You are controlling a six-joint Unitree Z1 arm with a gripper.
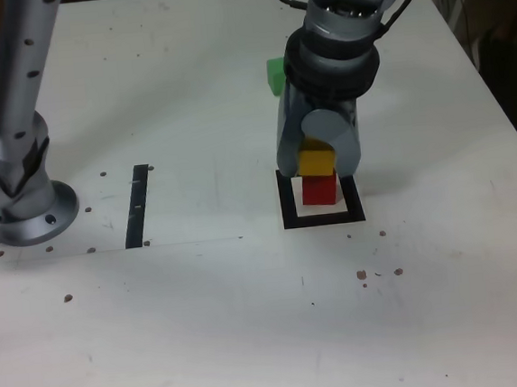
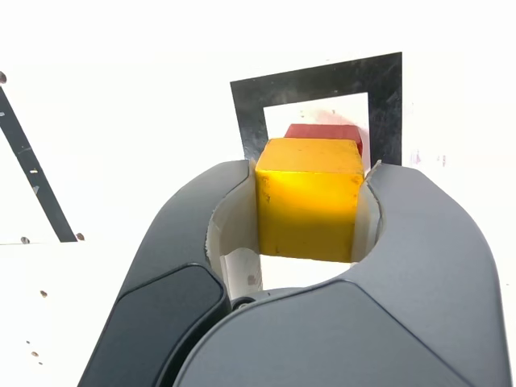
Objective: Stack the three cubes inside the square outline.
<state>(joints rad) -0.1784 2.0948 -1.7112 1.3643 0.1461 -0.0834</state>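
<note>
The red cube (image 1: 320, 190) sits inside the black square outline (image 1: 289, 211) on the white table. Just above it is the yellow cube (image 1: 316, 162), with my gripper (image 1: 317, 157) shut on its two sides. In the wrist view the yellow cube (image 2: 309, 197) fills the gap between the two grey jaws, and a strip of the red cube (image 2: 322, 131) shows beyond it within the outline (image 2: 314, 81). The green cube (image 1: 275, 76) lies on the table behind the gripper, partly hidden by the arm.
A thin black strip (image 1: 138, 205) lies on the table at the exterior view's left, also visible in the wrist view (image 2: 32, 173). The arm's metal base (image 1: 20, 210) stands at the far left. Small dark specks dot the tabletop.
</note>
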